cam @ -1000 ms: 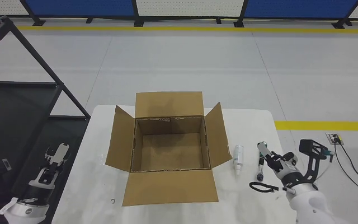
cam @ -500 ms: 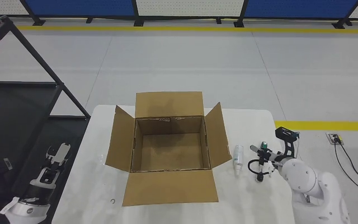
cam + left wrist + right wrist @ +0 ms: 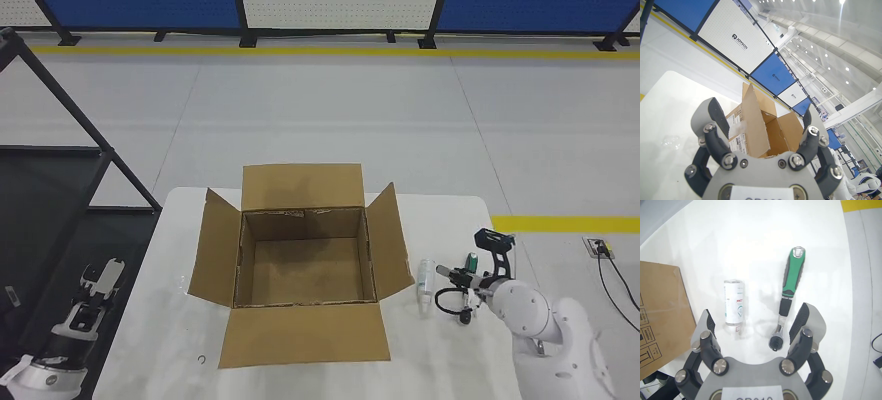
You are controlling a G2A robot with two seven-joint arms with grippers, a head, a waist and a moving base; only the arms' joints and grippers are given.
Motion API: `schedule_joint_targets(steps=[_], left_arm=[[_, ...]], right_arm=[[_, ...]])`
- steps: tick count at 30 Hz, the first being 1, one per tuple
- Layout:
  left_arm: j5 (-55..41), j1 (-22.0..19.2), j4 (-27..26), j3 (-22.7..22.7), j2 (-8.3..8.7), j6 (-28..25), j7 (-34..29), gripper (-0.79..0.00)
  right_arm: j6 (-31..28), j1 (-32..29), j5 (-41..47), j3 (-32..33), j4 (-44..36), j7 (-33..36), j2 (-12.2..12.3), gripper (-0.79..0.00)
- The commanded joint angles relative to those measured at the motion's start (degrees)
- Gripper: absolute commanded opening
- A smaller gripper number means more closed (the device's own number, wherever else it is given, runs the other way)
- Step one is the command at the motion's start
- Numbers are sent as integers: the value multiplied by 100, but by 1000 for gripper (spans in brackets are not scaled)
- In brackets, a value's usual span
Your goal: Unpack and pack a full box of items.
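The ratchet wrench (image 3: 789,294) lies flat on the white table (image 3: 762,247). Its drive head sits under the gap of my right gripper (image 3: 755,315), close to one pad, and its green handle runs away from me. The small bottle (image 3: 734,302) lies on its side just beside it, cap end near the other pad. The fingers are spread wide and hold nothing, hovering over both, so I judge the pick isn't committed yet. To do it well I'd centre on one item, turn the wrist so the pads close across the ratchet's black neck, and descend straight without nudging the bottle, which could roll. The cardboard box (image 3: 385,255) stands open and looks empty. My left gripper (image 3: 762,109) is wide open too, with nothing in it.
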Motion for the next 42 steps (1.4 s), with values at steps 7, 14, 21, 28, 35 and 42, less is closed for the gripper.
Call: schedule_joint_targets(steps=[7, 14, 21, 28, 35, 42], left_arm=[[-32, 2, 9, -48, 3, -30, -16, 0], [-119, 63, 69, -167, 0, -62, 13, 0], [-128, 66, 62, -180, 1, -101, -18, 0], [-138, 43, 95, -192, 4, -105, -32, 0], [-160, 50, 119, -219, 4, -117, -31, 0], [-174, 58, 119, -238, 3, -124, -19, 0]], right_arm=[[401, 503, -592, -834, 355, 303, -54, 0], [395, 953, -627, -1184, 993, 562, -92, 0], [461, 1098, -542, -1321, 1340, 595, -116, -225], [528, 1128, -535, -1409, 1473, 599, -125, -382], [609, 1194, -541, -1456, 1629, 651, -129, -413], [673, 1187, -422, -1379, 1607, 567, -121, -785]])
